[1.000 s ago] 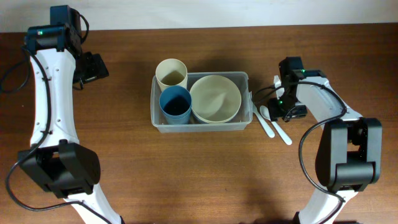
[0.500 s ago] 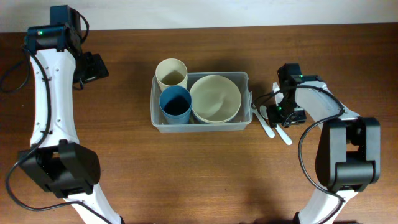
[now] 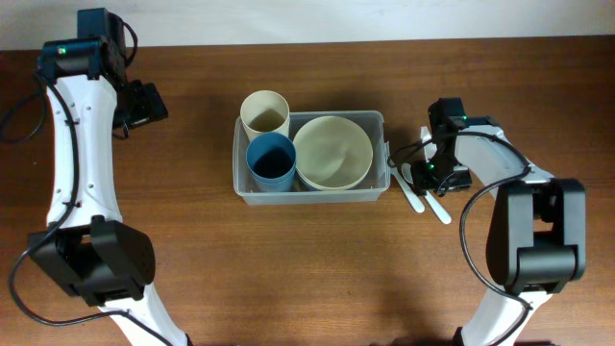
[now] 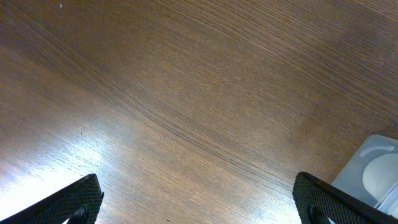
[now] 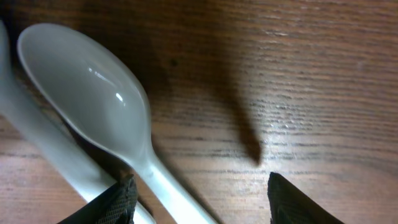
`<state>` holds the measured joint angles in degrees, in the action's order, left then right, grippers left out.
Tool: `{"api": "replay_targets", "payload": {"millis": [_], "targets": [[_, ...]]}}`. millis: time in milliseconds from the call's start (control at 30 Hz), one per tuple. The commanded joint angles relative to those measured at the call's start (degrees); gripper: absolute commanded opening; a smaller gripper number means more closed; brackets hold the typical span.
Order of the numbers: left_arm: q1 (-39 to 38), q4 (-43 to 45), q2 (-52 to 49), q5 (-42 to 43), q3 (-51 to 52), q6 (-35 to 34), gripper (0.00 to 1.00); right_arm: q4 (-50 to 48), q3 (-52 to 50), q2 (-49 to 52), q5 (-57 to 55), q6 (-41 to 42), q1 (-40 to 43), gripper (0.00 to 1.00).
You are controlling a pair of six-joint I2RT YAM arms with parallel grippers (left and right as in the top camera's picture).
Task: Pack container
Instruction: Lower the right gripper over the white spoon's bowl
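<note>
Left gripper (image 3: 144, 101): jaws spread wide, holding nothing, above bare desk (image 3: 288, 269), well left of the container.
Container (image 3: 309, 197): mid-desk, holding a cream cup (image 3: 265, 113), a blue cup (image 3: 272, 160) and a cream bowl (image 3: 332, 152).
Spoons (image 3: 415, 192): two white ones, just right of the container.
Right gripper (image 5: 205, 199): low over the spoons, jaws apart, one handle running between them.

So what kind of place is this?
Probably a robot lab, not a home: a wooden table, two robot arms, and a bin holding a blue cup and a bowl.
</note>
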<state>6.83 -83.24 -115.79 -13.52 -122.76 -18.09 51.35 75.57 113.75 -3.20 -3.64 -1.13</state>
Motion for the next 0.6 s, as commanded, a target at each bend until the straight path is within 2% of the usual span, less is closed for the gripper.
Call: {"api": "replay_targets", "payload": {"millis": [0, 167, 300, 433, 567], "targets": [[0.20, 0.11, -0.50, 0.22, 0.11, -0.76, 1.00, -0.68, -0.79, 0.96, 0.63, 0.02, 0.00, 0.62], [0.20, 0.11, -0.50, 0.22, 0.11, -0.76, 1.00, -1.70, -0.79, 0.96, 0.61, 0.02, 0.02, 0.61], [0.20, 0.11, -0.50, 0.22, 0.11, -0.76, 1.00, -2.58, -0.79, 0.96, 0.61, 0.04, 0.02, 0.47], [0.20, 0.11, -0.50, 0.22, 0.11, -0.76, 1.00, -3.26, -0.79, 0.96, 0.61, 0.37, 0.02, 0.46], [0.20, 0.11, -0.50, 0.22, 0.11, -0.76, 1.00, -4.11, -0.79, 0.98, 0.61, 1.11, 0.07, 0.38]]}}
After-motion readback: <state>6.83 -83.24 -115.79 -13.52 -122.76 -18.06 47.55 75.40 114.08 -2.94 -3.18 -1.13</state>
